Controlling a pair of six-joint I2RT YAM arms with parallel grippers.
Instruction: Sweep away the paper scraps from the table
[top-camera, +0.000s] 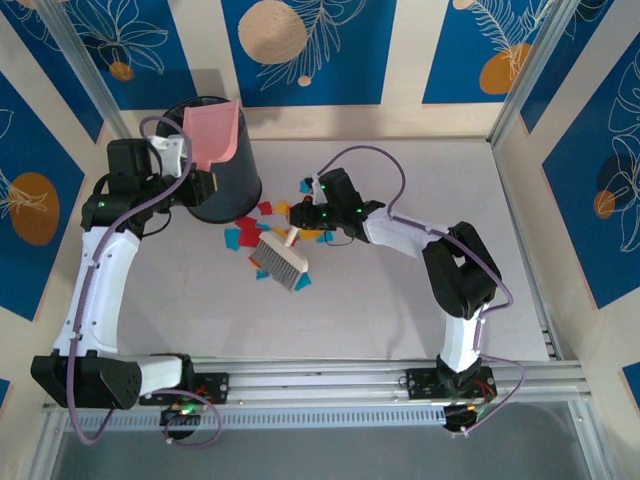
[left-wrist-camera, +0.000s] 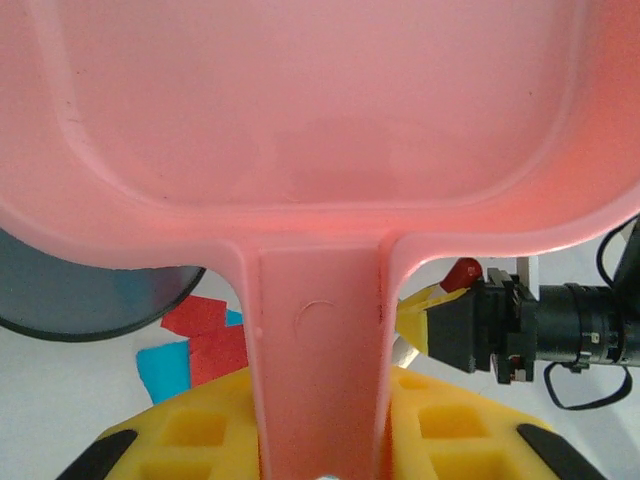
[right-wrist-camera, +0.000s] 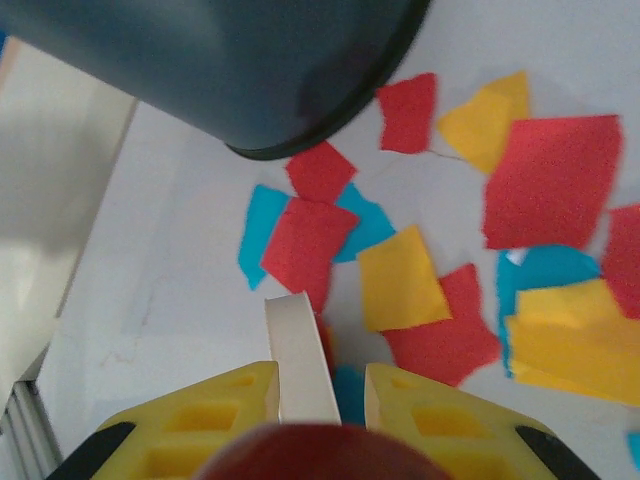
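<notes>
Clamping the handle of the pink dustpan (left-wrist-camera: 320, 120) between narrowed jaws, the left gripper (left-wrist-camera: 320, 425) holds the pan tilted against the rim of the dark bin (top-camera: 225, 190), just ahead of its fingers. The right gripper (right-wrist-camera: 320, 390) is pinched tight on the pale handle of the brush (top-camera: 280, 262), whose bristle head sits on the table (top-camera: 400, 300) just beside that gripper. The paper scraps (right-wrist-camera: 400, 285), red, yellow and cyan, lie scattered on the table directly ahead of the right gripper, reaching the bin's base.
</notes>
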